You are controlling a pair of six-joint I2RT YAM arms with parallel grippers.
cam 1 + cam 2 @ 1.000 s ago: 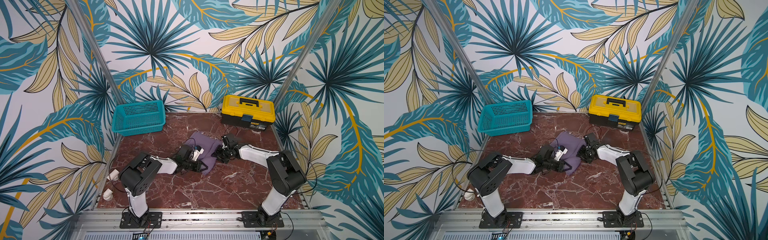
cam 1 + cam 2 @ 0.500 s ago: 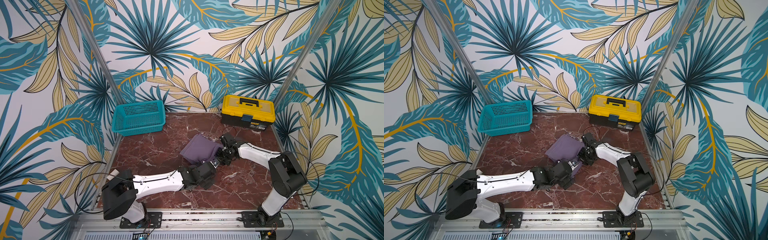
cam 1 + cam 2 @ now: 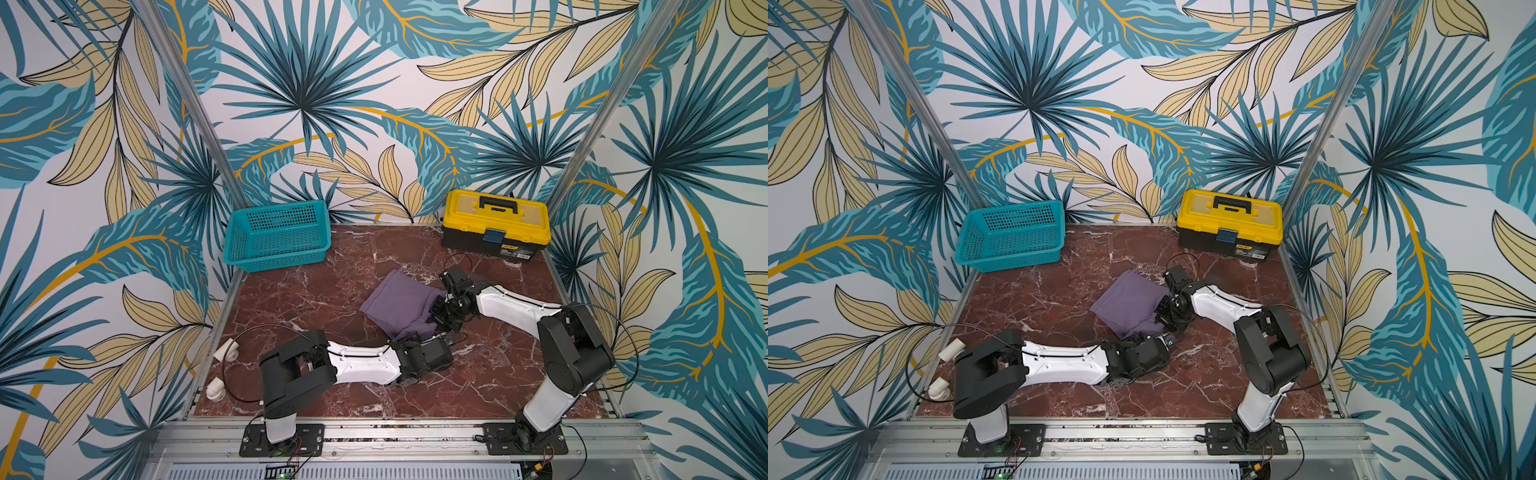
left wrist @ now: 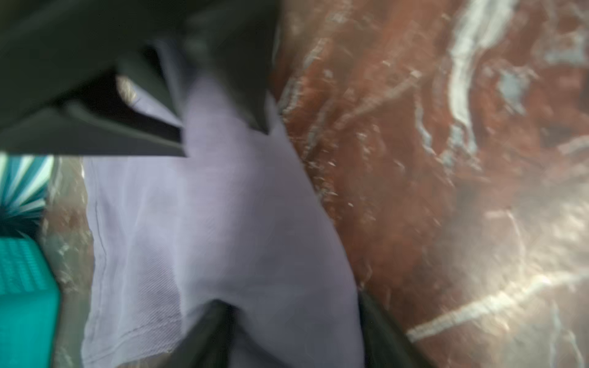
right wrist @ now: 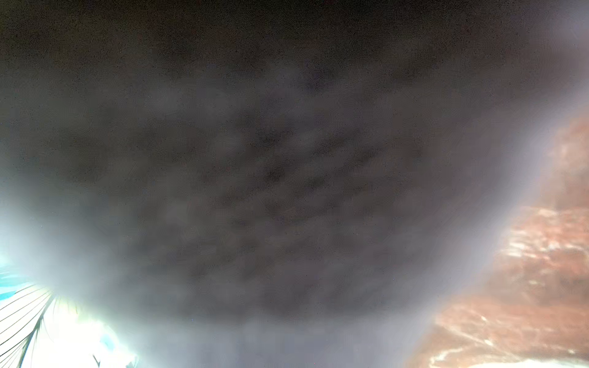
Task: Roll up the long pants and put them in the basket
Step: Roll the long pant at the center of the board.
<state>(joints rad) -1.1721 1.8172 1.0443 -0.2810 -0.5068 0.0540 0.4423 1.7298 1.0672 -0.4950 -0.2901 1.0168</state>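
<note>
The long pants (image 3: 399,303) (image 3: 1127,303) lie as a folded dusty-purple bundle in the middle of the red marble table (image 3: 291,299). My left gripper (image 3: 411,340) (image 3: 1136,340) reaches in low at the bundle's near edge. In the left wrist view, purple cloth (image 4: 223,223) fills the gap between the two dark fingers (image 4: 207,334), and my left gripper (image 4: 293,337) is closing on it. My right gripper (image 3: 439,311) (image 3: 1163,311) is pressed into the bundle's right edge, closed on a fold. Cloth covers the right wrist camera and hides those fingers.
A teal basket (image 3: 276,235) (image 3: 1011,237) stands at the back left and a yellow toolbox (image 3: 494,224) (image 3: 1229,222) at the back right. Two white pipe fittings (image 3: 226,351) (image 3: 215,388) lie by the table's left edge.
My left gripper left the bundle's left side, opened wide, swung round to its near edge and is closing on cloth there. The bundle now lies flatter. The right gripper has barely moved.
</note>
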